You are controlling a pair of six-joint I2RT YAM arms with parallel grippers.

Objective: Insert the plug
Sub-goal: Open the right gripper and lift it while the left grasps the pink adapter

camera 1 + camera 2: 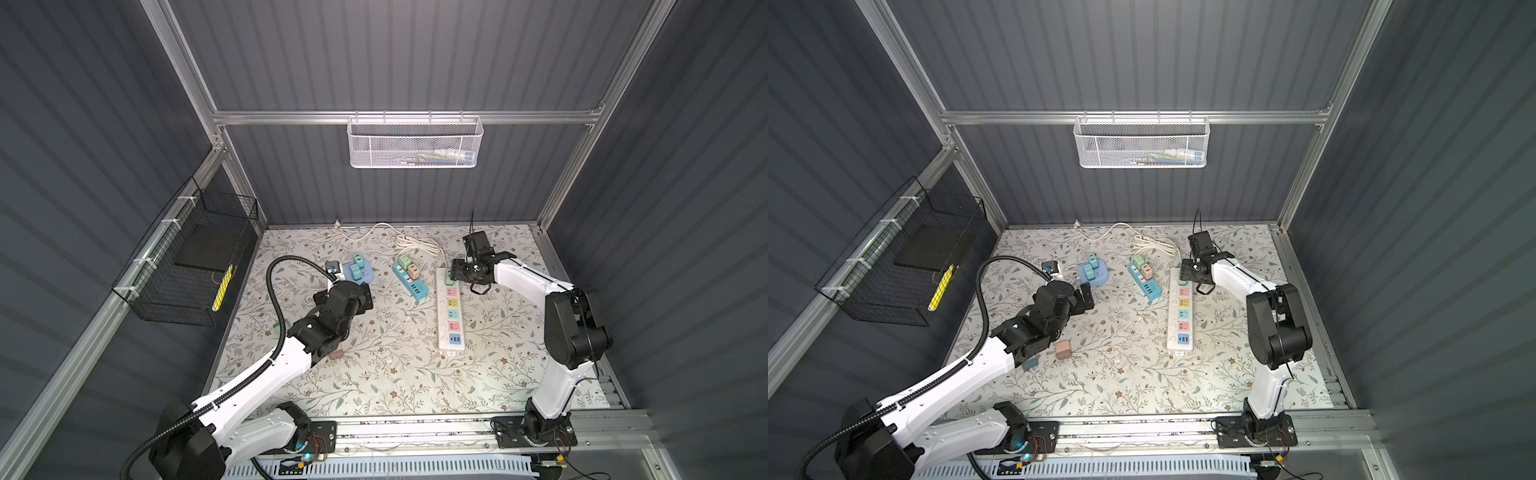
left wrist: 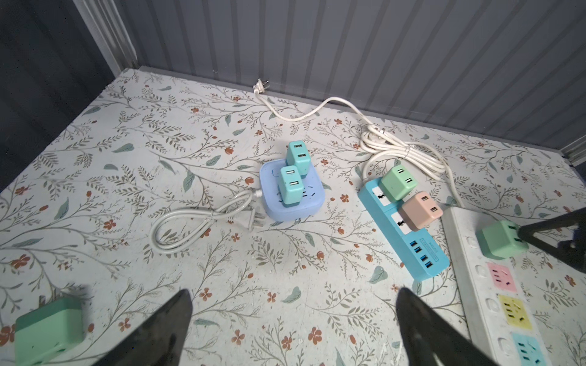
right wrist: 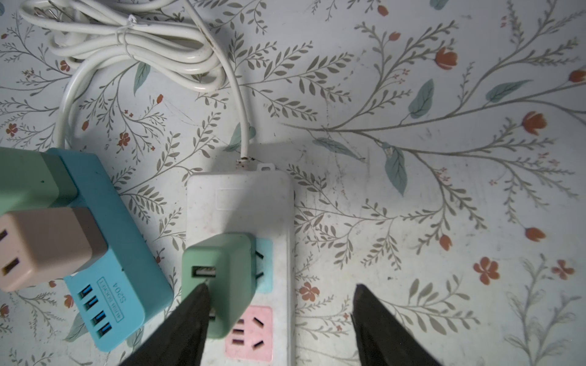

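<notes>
A green plug [image 3: 218, 279] stands in the top socket of the white power strip [image 3: 237, 202], the socket's slots partly showing at the side. My right gripper [image 3: 280, 286] is open above it. One finger [image 3: 190, 317] lies over the plug's USB face and the other hangs over the table beside the strip. In both top views the right gripper [image 1: 451, 269] sits at the strip's far end [image 1: 1179, 316]. My left gripper [image 2: 293, 291] is open over bare table, holding nothing, with a loose green plug [image 2: 47, 329] beside it.
A lilac socket cube [image 2: 291, 202] carries two teal plugs. A blue strip [image 2: 412, 247] carries a green and a pink plug. A coiled white cord [image 2: 406, 152] lies near the back wall. A loose pink plug [image 1: 1064, 350] lies by the left arm. A wire basket [image 1: 187, 266] hangs on the left wall.
</notes>
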